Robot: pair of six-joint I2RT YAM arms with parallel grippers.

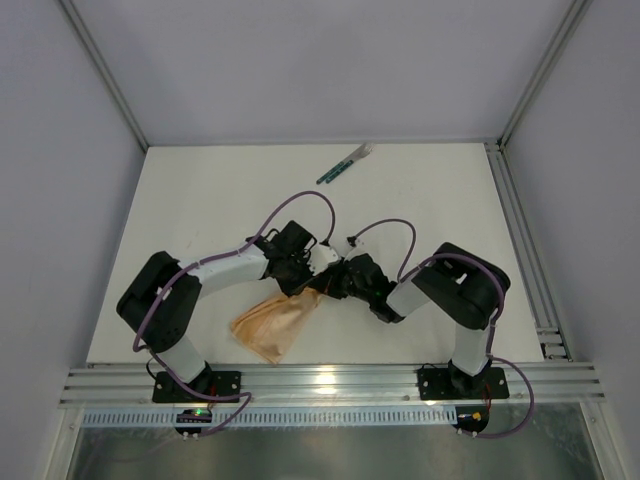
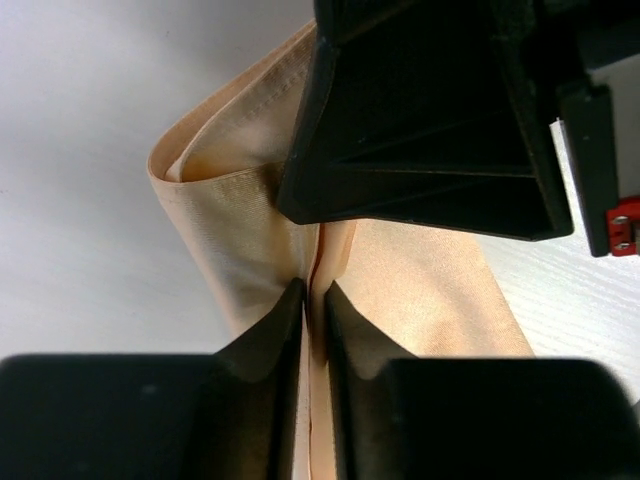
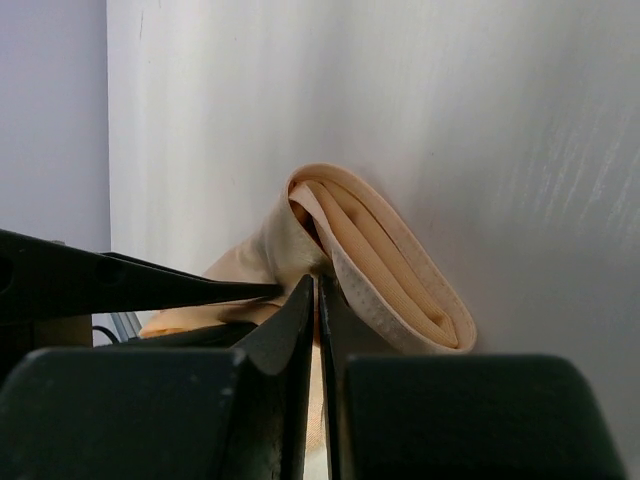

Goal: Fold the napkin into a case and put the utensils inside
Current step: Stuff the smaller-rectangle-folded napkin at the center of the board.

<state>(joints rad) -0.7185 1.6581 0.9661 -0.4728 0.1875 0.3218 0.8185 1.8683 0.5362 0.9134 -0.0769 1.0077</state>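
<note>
napkin [image 1: 278,325]: one peach-tan cloth, loosely doubled and not yet a tidy case. It lies on the desk [image 1: 200,200], on its near half.
napkin's long axis: we see it run slantwise, from its near-left bulk up to its far-right tip, where both pincers meet.
left pincer [image 2: 312,295]: at the napkin's far-right tip. The jaws are nearly together, and a folded cloth edge runs down the thin slit between them, so we read it as pinching the napkin.
right pincer [image 3: 316,290]: just beside the left one, at the same tip and facing it. The jaws are pressed together on a layer of the napkin, whose rolled fold bulges just beyond the tips.
relation that matters: the cloth lies to the near-left of both pincers, so we judge that any pull or fold works along that slant line. The two grips are touching or nearly so, which leaves little cloth stretched between them.
utensils [image 1: 345,165]: one slim bundle, dark green with a pale end, well beyond the napkin toward the far edge. Its long axis slants the same way as the napkin's, pale end farthest. We cannot count the single pieces.
nearer arm: neither clearly, since both pincers sit about equally far from the utensils.
count: one napkin, one utensil bundle, two pincers, both busy with cloth.
</note>
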